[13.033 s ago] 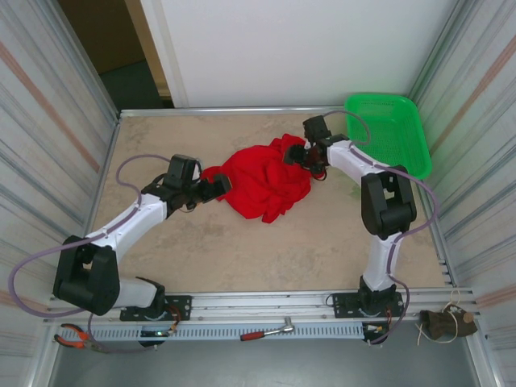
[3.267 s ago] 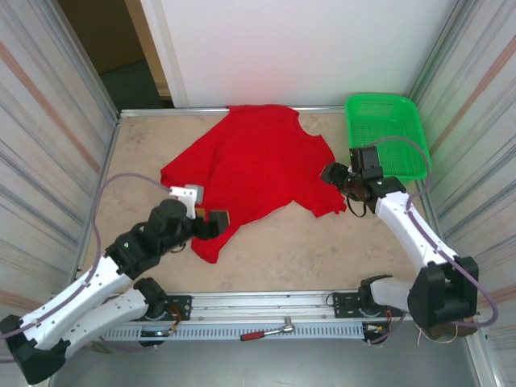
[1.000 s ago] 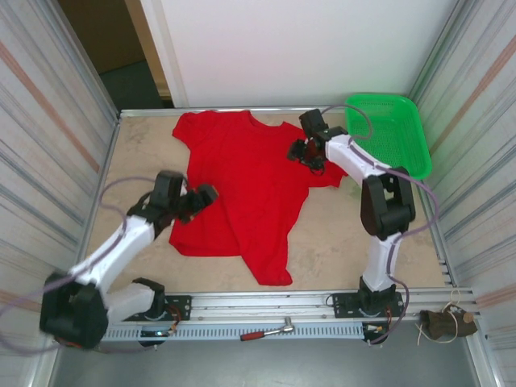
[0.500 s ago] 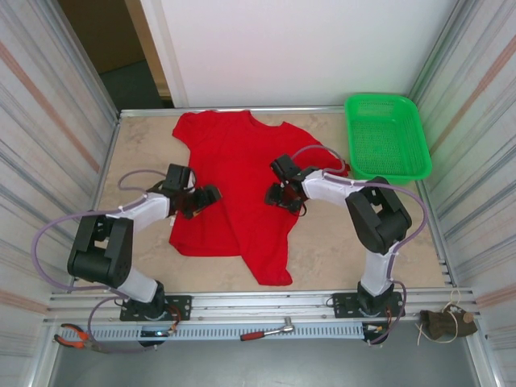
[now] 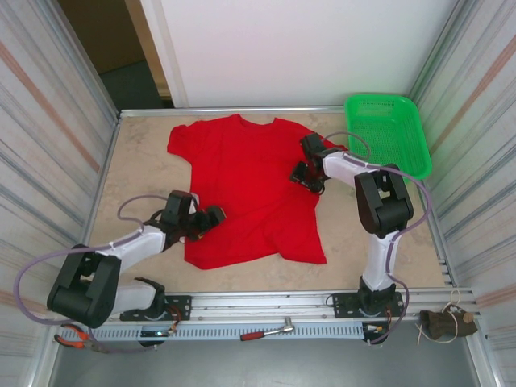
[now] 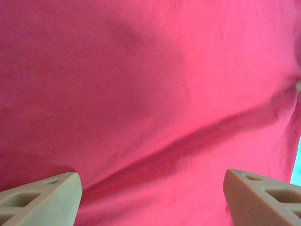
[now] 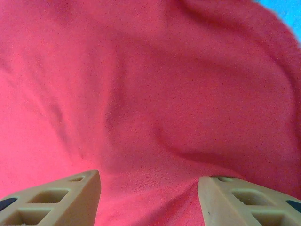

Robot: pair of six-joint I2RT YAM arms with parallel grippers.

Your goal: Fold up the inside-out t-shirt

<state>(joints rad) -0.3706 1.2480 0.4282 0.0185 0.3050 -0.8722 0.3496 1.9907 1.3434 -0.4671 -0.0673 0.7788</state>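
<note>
Since half a second back the inside-out t-shirt (image 5: pixel 246 185) has opened out: the narrow lower flap is gone, the hem now runs wide across the near side, and the whole garment sits in about the same place. The left gripper (image 5: pixel 214 218) has come nearer the arm bases, the right gripper (image 5: pixel 304 176) has swung out toward the right. Shirt lies spread mostly flat on the tabletop (image 5: pixel 137 177), collar toward the far edge, both short sleeves out to the sides, hem toward the arms, a few soft creases. Left gripper sits low at the shirt's left side edge near the hem; in its wrist view (image 6: pixel 151 181) the pale fingers (image 6: pixel 42 197) stand wide apart over red cloth with one diagonal crease, nothing caught between them. Right gripper is on the shirt's right side, just under the right sleeve; in its wrist view (image 7: pixel 149 181) the fingers (image 7: pixel 56 197) are parted, less widely, with rumpled red cloth under and between them, no pinch visible. Green basket (image 5: pixel 387 133) is at the far right corner of the tabletop, apart from the shirt. A red-handled tool (image 5: pixel 266 331) lies on the rail in front of the arm bases.
</note>
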